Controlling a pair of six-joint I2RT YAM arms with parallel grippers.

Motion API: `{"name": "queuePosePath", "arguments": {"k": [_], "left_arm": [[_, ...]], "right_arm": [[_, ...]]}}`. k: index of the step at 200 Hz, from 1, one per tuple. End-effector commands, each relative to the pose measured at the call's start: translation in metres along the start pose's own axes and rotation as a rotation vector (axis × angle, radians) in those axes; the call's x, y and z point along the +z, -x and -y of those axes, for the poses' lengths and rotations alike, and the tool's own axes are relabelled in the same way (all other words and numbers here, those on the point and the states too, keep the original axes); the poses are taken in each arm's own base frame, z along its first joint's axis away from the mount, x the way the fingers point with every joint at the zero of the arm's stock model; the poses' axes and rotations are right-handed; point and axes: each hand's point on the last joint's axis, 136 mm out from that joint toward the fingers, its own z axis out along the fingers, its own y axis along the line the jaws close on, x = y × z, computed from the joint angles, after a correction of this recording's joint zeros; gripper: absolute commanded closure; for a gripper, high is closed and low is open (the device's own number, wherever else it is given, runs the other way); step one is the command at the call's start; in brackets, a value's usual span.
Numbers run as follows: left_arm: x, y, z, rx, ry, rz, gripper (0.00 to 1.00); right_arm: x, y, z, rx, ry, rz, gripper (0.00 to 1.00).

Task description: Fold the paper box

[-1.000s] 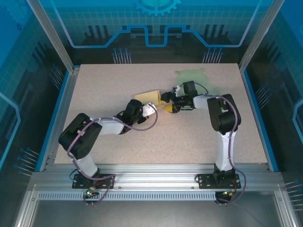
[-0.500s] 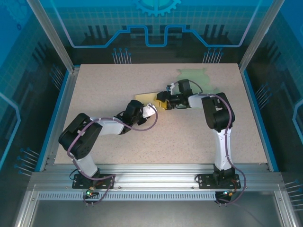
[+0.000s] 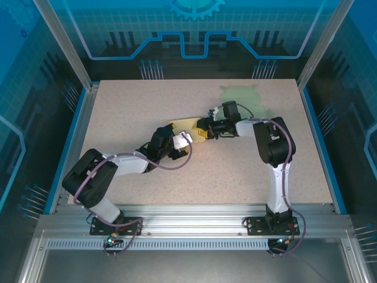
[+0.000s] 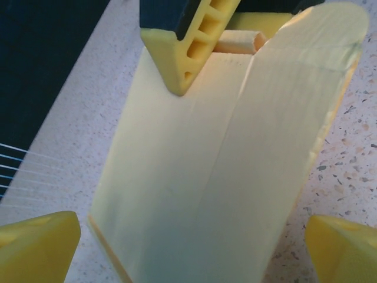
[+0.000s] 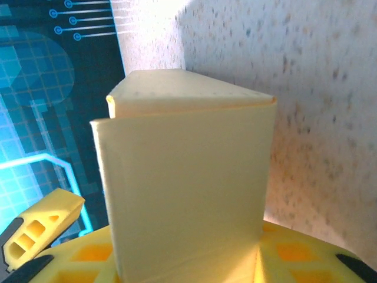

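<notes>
Two grippers meet at the yellow paper box (image 3: 187, 124), which lies on the table (image 3: 235, 171) a little beyond centre. The left gripper (image 4: 188, 247) faces the box's near end with its fingers (image 4: 38, 244) spread wide, one tip on each side and both clear of the paper. The right gripper (image 3: 202, 128) reaches in from the right. In the left wrist view one of its fingers rests on the creased upper panel. In the right wrist view the box rises between its pads (image 5: 306, 259); whether they pinch it I cannot tell.
</notes>
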Motion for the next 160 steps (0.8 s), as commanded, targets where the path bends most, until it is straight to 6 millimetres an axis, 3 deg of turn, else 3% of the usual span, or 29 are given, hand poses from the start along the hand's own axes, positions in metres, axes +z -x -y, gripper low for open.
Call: {"name": "queuePosePath", "arguments": {"k": [1, 32, 72, 146, 160], "left_arm": [[-0.007, 0.004, 0.003, 0.113, 0.028, 0.022, 0.01], [-0.009, 0.009, 0.007, 0.175, 0.049, 0.025, 0.01], [-0.005, 0.010, -0.005, 0.176, 0.103, -0.007, 0.05], [-0.013, 0.020, -0.007, 0.194, 0.087, -0.015, 0.53], [-0.015, 0.022, -0.006, 0.198, 0.081, -0.014, 0.58]], "right_arm": [[-0.014, -0.024, -0.014, 0.102, 0.027, -0.077, 0.59], [-0.026, -0.042, -0.018, 0.147, 0.000, -0.123, 0.55], [-0.038, -0.059, -0.021, 0.148, -0.035, -0.152, 0.54], [-0.040, -0.072, -0.011, 0.179, -0.031, -0.172, 0.50], [-0.041, -0.073, -0.012, 0.173, -0.031, -0.168, 0.47]]}}
